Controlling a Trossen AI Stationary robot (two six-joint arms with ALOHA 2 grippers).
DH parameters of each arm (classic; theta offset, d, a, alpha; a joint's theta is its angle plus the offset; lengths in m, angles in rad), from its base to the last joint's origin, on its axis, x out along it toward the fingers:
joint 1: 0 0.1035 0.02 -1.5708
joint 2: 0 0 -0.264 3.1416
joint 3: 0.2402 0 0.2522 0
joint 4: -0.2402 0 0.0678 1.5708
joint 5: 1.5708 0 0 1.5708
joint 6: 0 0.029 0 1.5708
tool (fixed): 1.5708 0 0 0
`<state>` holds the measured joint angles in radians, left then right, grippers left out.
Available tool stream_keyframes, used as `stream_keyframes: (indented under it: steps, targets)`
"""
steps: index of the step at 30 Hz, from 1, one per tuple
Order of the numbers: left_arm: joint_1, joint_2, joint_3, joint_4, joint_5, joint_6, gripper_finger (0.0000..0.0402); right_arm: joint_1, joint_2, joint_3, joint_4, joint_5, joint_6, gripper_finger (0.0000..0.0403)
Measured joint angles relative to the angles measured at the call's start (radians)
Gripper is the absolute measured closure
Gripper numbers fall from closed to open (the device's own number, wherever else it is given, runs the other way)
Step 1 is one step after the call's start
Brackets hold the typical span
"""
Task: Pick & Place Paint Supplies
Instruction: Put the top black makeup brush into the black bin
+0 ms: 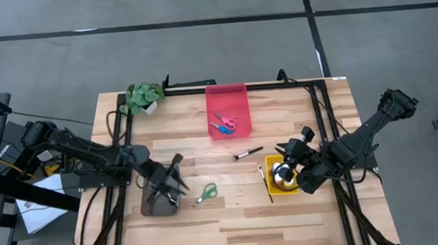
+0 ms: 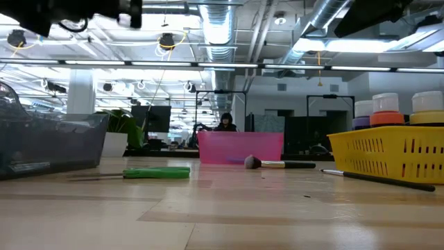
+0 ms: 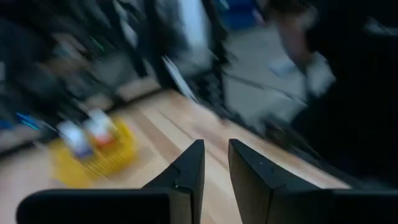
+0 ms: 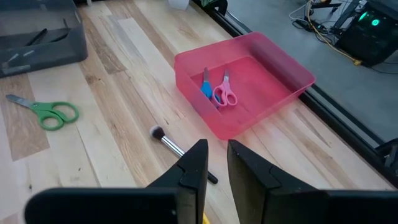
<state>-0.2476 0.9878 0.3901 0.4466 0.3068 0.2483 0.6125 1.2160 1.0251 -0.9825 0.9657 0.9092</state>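
Green-handled scissors [image 1: 206, 193] [image 4: 50, 113] lie flat on the wood. A dark-handled brush [image 1: 248, 153] [image 4: 177, 149] lies between the red tray and the yellow tray. A second brush [image 1: 266, 185] lies beside the yellow tray [image 1: 272, 165], which holds paint bottles [image 2: 385, 111]. Pink and blue scissors [image 4: 217, 90] lie in the red tray [image 1: 227, 110]. My left gripper [image 1: 177, 170] [image 3: 216, 168] hovers over the grey tray [image 1: 159, 204], fingers nearly together and empty. My right gripper [image 1: 281, 149] [image 4: 216, 165] hangs above the first brush's handle end, also nearly shut and empty.
A small potted plant [image 1: 144, 95] stands at the table's far left corner. The grey tray [image 4: 37, 37] holds dark brushes. A black frame rail [image 1: 240, 87] runs along the far edge. Bare wood [image 1: 234, 222] stretches along the near edge.
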Motion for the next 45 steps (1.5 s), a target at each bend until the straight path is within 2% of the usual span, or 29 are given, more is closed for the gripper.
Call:
stream_keyframes:
  steps: [5, 10, 13, 20, 33, 36, 39, 42, 45]
  targets:
    - [0.000, 0.000, 0.000, 0.242, -0.211, 0.017, 0.0334, 0.000, 0.000, 0.000, 0.000, 0.000, 0.000, 0.0346]
    - [0.000, 0.000, 0.000, 0.487, -0.484, 0.184, 0.0334, 0.000, 0.000, 0.000, 0.000, 0.003, 0.000, 0.0346]
    - [0.000, 0.000, 0.000, 0.575, -0.592, 0.185, 0.0334, 0.000, 0.000, 0.000, 0.000, 0.003, 0.000, 0.0346]
    - [-0.004, 0.011, 0.000, 0.486, -0.598, 0.176, 0.0334, 0.000, 0.000, 0.000, -0.001, 0.003, -0.001, 0.0346]
    - [-0.089, 0.009, 0.008, 0.505, -0.611, 0.089, 0.0334, -0.004, 0.000, 0.000, -0.001, 0.003, 0.000, 0.0346]
    - [-0.094, 0.009, 0.078, 0.444, -0.699, 0.093, 0.0334, -0.014, 0.000, 0.000, 0.000, 0.003, 0.000, 0.0346]
    - [-0.080, 0.010, 0.196, 0.237, -0.781, 0.118, 0.0334, -0.023, 0.000, 0.000, 0.000, 0.003, 0.000, 0.0346]
    - [-0.044, 0.037, 0.325, 0.061, -0.804, 0.112, 0.0334, -0.027, 0.000, 0.000, 0.000, 0.003, -0.002, 0.0346]
    - [-0.015, 0.090, 0.438, -0.030, -0.808, 0.116, 0.0334, -0.027, 0.000, 0.000, 0.000, 0.003, -0.015, 0.0346]
